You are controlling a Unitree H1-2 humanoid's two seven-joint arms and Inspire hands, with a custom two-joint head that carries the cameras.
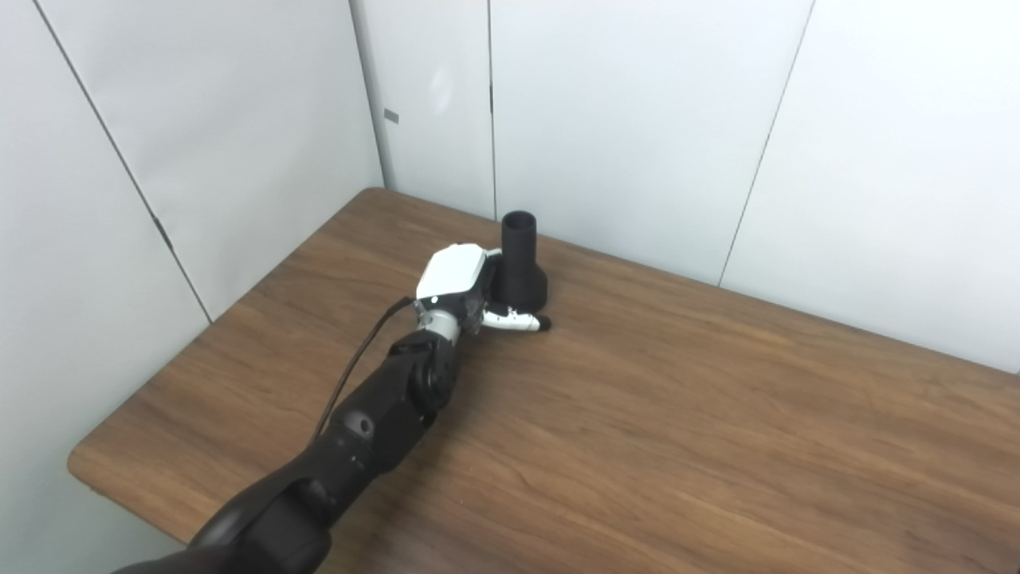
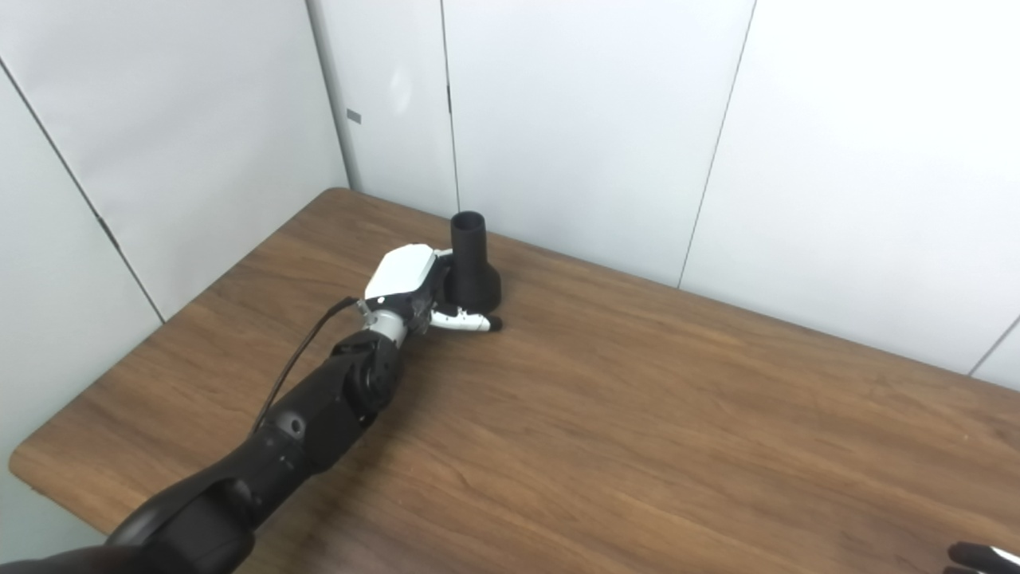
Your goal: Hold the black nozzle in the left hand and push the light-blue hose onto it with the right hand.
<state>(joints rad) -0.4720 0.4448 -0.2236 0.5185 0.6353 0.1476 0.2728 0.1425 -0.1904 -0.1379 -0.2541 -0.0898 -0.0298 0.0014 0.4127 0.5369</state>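
- Nozzle (image 1: 521, 263) stands upright near table (image 1: 717, 414) far edge, wide base down, long axis vertical.
- L hand (image 1: 462, 291) right beside it, on its left, fingers at base; grasped or not can't tell.
- R hand (image 2: 984, 556) only a sliver at bottom-right corner, well apart; state can't tell.
- Hose not in view.

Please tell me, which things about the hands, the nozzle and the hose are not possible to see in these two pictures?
- Light-blue hose: in neither view.
- Right hand: only fingertips at the right eye view's bottom edge; absent from the left eye view. Open or shut unknown.
- Left hand: its far finger passes behind the black nozzle, so that fingertip is hidden and the grip is unclear.
- Nozzle's base: its left side is hidden by that hand.
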